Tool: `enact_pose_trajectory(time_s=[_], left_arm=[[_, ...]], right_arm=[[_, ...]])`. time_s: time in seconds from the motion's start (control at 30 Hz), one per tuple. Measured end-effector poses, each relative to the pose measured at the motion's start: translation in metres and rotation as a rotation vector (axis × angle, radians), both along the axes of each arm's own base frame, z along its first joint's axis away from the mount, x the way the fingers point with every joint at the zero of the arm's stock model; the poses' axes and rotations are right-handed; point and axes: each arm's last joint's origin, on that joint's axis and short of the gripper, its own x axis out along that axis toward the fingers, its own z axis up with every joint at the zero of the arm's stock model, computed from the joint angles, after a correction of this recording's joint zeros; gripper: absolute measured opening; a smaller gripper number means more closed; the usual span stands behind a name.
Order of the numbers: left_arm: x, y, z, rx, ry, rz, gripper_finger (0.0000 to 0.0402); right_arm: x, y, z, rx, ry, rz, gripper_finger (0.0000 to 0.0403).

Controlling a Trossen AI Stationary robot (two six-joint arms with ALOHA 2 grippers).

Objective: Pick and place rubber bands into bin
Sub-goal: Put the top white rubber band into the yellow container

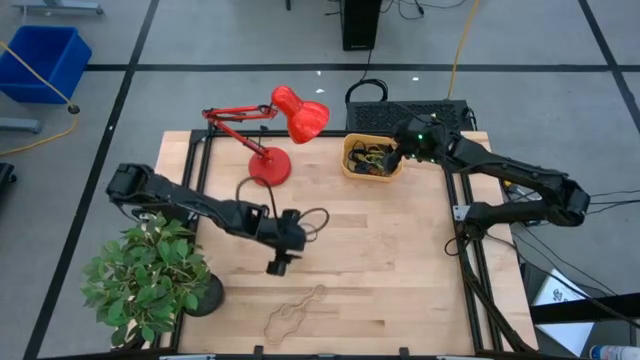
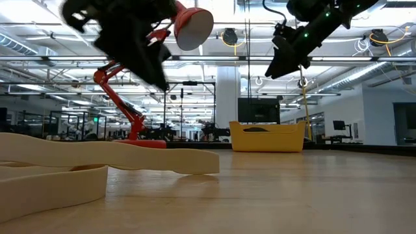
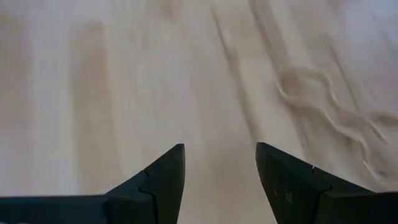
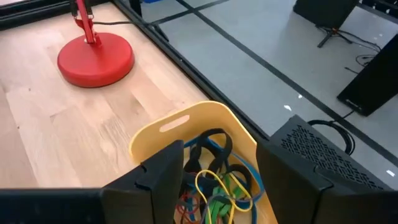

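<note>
While your right gripper (image 1: 392, 160) hovered empty and parted above the bin (image 1: 352, 167), the tan rubber band (image 1: 295, 312) lay toward six o'clock of your left gripper's (image 1: 277, 266) wide fingers (image 3: 163, 180), stretched from two to eight.

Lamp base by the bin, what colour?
Red: the round desk lamp base, clearest in the right wrist view.
</note>
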Motion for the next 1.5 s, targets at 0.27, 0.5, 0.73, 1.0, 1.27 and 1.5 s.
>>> enact_pose_trajectory(time_s=[0.27,0.5,0.73,1.0,1.27,1.5], left_arm=[[0.013,-0.025,-0.010,-0.142,-0.052,0.026,0.0202],[0.022,-0.042,-0.034,-0.255,0.007,0.018,0.0202],[0.035,-0.065,-0.062,-0.307,0.040,-0.008,0.0202],[0.039,-0.067,-0.070,-0.265,0.055,0.043,0.0202],[0.040,-0.068,-0.088,-0.262,0.117,0.067,0.0202],[0.039,-0.069,-0.092,-0.255,0.138,0.068,0.0202]], right_arm=[[0.005,0.006,-0.013,0.067,-0.072,0.086,0.0199],[0.006,0.011,-0.033,0.036,-0.122,0.102,0.0199],[0.004,0.011,-0.037,0.021,-0.134,0.104,0.0199],[0.005,0.011,-0.032,-0.024,-0.160,0.120,0.0199],[0.006,0.011,-0.030,-0.033,-0.174,0.122,0.0199],[0.005,0.011,-0.030,-0.043,-0.161,0.129,0.0199]])
